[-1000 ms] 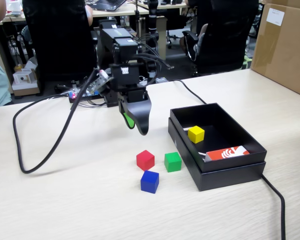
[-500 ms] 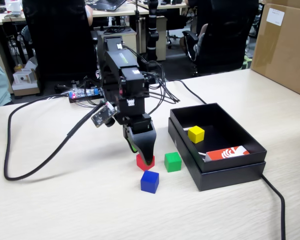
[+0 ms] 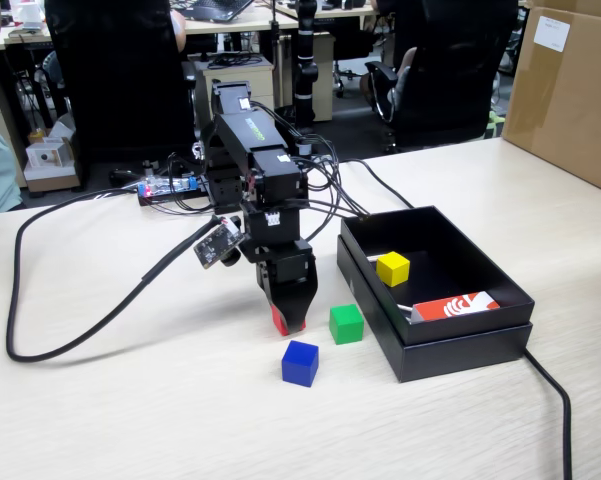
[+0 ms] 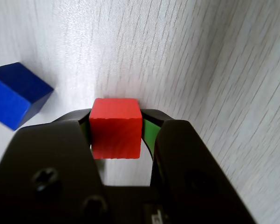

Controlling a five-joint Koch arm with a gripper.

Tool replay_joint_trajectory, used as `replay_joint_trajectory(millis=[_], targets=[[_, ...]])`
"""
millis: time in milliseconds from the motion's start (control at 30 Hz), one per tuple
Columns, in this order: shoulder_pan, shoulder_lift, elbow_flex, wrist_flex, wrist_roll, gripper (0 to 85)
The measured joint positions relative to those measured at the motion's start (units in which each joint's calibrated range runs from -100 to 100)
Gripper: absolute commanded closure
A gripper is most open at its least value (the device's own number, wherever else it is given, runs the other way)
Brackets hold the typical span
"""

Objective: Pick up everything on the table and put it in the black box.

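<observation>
With the red cube (image 4: pixel 115 127) sitting squarely between the jaws of the gripper (image 4: pixel 116 133), which looks clamped on both its side faces down on the table (image 3: pixel 130 400), the black box (image 3: pixel 500 345) lies to the cube's right in the fixed view.

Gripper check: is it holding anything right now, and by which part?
The gripper has the red cube between its jaws, pressed on two opposite side faces. In the fixed view the cube still sits low at the table.
</observation>
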Motion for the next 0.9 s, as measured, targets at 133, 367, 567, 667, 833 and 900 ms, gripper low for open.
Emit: replay_joint_trajectory(millis=[133,367,567,667,833,900], targets=[[0.4,-12.0,0.0,0.0,0.0,75.3],[6.8,-30.0,-0.4,-0.1,1.4,75.3],[13.2,-27.6,6.0,-0.2,5.7,75.3],[14.8,-22.5,6.6,-0.1,7.6,75.1],[15.7,-13.3,7.1,-0.1,9.4,74.9],[16.0,-11.7,7.2,-0.2,9.8,74.5]])
